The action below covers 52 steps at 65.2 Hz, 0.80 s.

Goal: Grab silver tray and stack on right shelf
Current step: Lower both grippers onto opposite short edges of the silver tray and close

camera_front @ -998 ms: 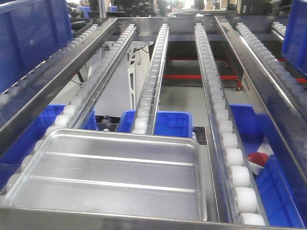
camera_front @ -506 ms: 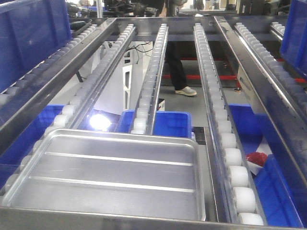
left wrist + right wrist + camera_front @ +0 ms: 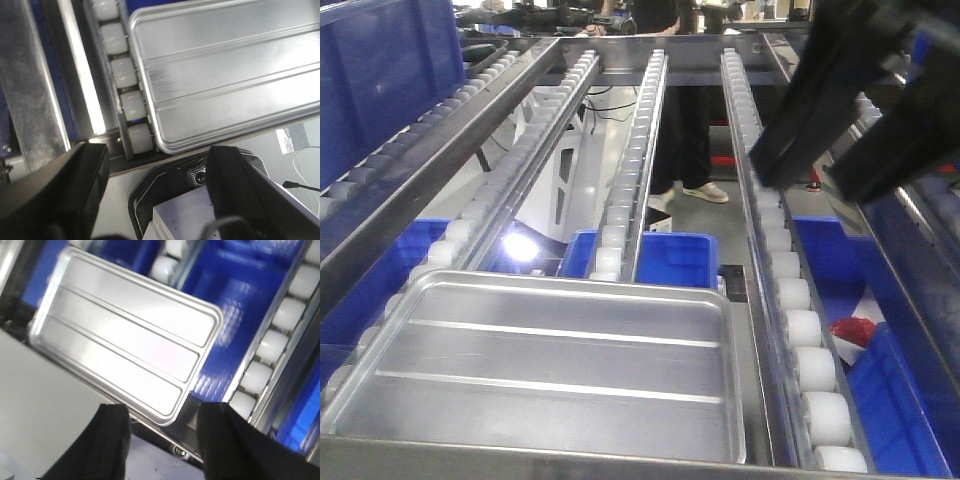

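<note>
The left pincer (image 3: pixel 157 172) gapes wide and empty, just short of the shiny rectangular ridged silver tray (image 3: pixel 550 370). The tray lies flat on the white-roller rack lanes (image 3: pixel 800 335), near left. The right pincer (image 3: pixel 162 427) is also wide, still in the air above and to the right of the tray. A shallow bite on that low, slick rim could let the tray tip or roll away.

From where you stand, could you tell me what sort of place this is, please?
Most likely a warehouse or factory floor: steel flow racks with lanes of white rollers, blue plastic bins beneath them, and a silver tray lying on the rack at its near end.
</note>
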### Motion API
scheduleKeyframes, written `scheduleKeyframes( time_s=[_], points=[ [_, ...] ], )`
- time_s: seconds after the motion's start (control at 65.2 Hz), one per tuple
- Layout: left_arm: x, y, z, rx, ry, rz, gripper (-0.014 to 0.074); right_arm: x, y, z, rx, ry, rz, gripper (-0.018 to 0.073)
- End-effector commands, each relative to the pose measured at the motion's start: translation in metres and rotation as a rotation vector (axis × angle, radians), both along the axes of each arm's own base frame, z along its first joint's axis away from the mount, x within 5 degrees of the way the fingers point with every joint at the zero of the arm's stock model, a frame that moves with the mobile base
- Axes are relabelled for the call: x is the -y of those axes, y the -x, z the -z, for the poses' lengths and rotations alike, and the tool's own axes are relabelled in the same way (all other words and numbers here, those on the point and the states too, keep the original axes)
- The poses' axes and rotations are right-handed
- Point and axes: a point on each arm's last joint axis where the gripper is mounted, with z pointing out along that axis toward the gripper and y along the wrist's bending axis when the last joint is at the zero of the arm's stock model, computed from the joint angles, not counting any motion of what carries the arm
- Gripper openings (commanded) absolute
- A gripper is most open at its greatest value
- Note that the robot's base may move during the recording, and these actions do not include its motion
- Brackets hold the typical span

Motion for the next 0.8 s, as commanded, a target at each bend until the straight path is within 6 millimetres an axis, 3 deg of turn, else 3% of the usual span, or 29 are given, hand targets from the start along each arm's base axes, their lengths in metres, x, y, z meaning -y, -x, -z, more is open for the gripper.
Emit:
scheduleKeyframes(
  time_s=[0.0, 0.169, 0.384, 0.783],
  points=[
    [0.004, -0.011, -0.012, 0.047, 0.038, -0.049, 0.0328, -0.008, -0.018, -0.003, 0.01, -0.016, 0.075, 0.0426],
    [0.013, -0.031, -0.004, -0.058, 0.029, -0.099, 0.0328, -0.024, -0.04, 0.016, -0.064, 0.031, 0.147, 0.0426],
    [0.025, -0.057, 0.014, -0.17, -0.053, -0.159, 0.0324, -0.048, -0.045, 0.034, -0.092, 0.098, 0.175, 0.0426],
    [0.049, -0.074, 0.035, -0.135, -0.053, -0.158, 0.0324, -0.057, -0.054, 0.064, -0.146, 0.156, 0.229, 0.0426]
  ],
)
